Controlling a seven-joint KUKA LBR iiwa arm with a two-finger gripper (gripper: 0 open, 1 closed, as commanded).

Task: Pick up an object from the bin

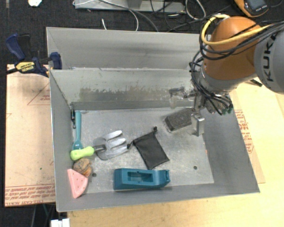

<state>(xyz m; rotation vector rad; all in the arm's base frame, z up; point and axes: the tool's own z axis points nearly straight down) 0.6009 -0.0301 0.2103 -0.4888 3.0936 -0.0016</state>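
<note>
My gripper (pixel 197 123) hangs under the orange wrist cover at the bin's back right, low over the floor. A dark grey rectangular block (pixel 178 121) lies right beside it on its left; whether it touches the block is unclear. A black flat pouch (pixel 151 150) lies a little further left and nearer the front, at the bin's middle.
A silver hand rake (pixel 111 144) with a green handle (pixel 82 152) lies left of the pouch. A teal stick (pixel 77 126) runs along the left wall. A brown lump (pixel 83 165), a pink wedge (pixel 77 182) and a blue tape dispenser (pixel 141 178) sit along the front.
</note>
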